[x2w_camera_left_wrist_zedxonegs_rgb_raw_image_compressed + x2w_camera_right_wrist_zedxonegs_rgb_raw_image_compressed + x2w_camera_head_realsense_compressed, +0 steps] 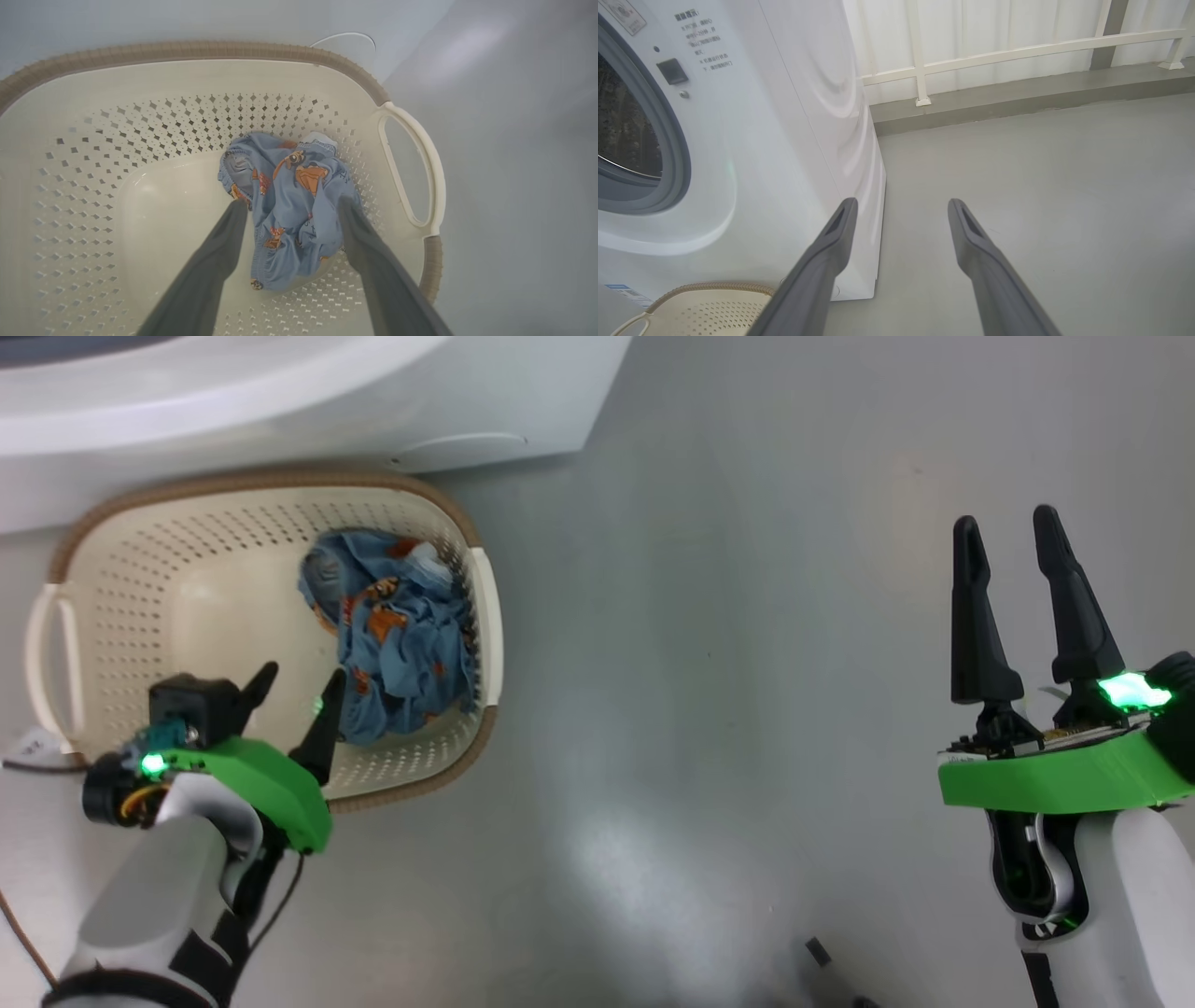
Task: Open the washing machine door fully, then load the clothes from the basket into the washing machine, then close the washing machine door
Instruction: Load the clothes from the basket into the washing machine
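Reaching with our left gripper [304, 672] into the basket [280, 478], we hold its two fingers spread wide, and nothing is clamped between them. In the left wrist view the left gripper [292, 205] has one finger on each side of the clothes [299, 219]. We cannot tell if the tips touch the cloth.

The clothes [401, 635] are one crumpled blue bundle with orange figures and a bit of white at its far end. They lie on the basket's bottom at its right end, against the wall below the handle [420, 154]. The other part of the bottom is bare.

The basket [187, 49] stands on the grey floor [747, 709], with its far rim just beside the lower front of the washer [280, 392].

Our right gripper [1006, 520] is also wide open and holds nothing. It hangs over bare floor, well apart from the basket, on the right side.

In the right wrist view the right gripper [902, 203] points past the front corner of the washer [784, 140]. There we see the mouth uncovered, with the steel drum [626, 116] inside the grey ring [672, 154]. A corner of the basket [714, 285] shows below the mouth, near a blue label [621, 291]. A white railing [1017, 46] runs behind.
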Controlling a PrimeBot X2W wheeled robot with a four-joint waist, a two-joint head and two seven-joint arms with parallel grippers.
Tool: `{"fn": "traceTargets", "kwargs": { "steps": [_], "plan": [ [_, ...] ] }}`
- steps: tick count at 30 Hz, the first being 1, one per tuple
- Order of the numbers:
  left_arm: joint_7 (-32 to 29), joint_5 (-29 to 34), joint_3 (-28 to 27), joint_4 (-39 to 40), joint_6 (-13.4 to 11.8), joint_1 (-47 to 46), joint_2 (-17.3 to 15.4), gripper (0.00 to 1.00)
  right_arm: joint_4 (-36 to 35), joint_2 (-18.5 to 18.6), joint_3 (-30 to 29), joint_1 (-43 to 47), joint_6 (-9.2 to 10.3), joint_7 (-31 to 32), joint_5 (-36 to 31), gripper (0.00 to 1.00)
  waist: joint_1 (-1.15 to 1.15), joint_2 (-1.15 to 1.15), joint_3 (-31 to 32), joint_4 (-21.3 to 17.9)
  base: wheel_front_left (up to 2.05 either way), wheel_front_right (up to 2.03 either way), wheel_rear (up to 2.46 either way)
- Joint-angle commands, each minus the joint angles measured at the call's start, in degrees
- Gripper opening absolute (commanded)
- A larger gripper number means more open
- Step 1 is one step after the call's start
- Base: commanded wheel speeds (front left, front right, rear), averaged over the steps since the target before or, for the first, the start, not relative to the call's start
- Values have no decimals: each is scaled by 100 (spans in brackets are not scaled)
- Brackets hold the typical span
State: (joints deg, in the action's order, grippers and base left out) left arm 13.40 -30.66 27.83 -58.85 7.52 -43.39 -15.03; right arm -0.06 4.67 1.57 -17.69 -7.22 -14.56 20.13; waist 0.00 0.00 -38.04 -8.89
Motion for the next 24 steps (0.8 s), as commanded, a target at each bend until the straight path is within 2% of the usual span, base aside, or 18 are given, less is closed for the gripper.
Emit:
{"fn": "traceTargets", "kwargs": {
  "steps": [1,10,24],
  "plan": [
    [-11,-94,-59,-10,-3,-101,-233,100,-160,-6,127,-11,-26,-44,-71,100,0,0,-282,-206,0,0,0],
    [-246,-749,736,-271,-3,-747,-489,100,-243,-68,267,-244,-26,-44,-105,100,0,0,-728,-414,0,0,0],
    [-625,-1799,1895,-69,-3,-1269,-923,100,-342,-119,406,-316,-26,-44,-113,100,0,0,-1159,-675,0,0,0]
  ]
}}
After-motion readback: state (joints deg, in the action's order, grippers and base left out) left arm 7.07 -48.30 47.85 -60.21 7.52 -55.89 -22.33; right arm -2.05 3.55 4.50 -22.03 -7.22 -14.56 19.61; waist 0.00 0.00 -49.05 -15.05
